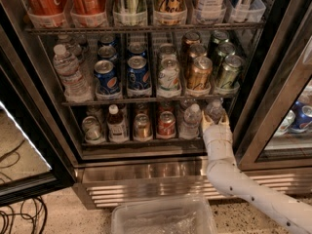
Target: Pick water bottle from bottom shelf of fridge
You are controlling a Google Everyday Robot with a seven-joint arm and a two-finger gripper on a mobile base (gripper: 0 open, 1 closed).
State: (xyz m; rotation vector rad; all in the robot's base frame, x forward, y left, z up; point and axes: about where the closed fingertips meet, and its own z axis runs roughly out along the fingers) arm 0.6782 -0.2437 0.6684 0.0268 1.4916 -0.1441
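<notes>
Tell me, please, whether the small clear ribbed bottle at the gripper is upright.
Upright: water bottle stands cap-up on the bottom shelf, gripper at its body.

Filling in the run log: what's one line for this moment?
gripper: at water bottle, right end of bottom shelf | water bottle: upright, on shelf | fridge door: open

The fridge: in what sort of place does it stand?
Probably an office pantry or small shop, not a home: the fridge is a glass-door drinks cooler, its racks hold rows of cans, and a second cooler stands alongside. The gripper is at the water bottle on the bottom shelf.
</notes>
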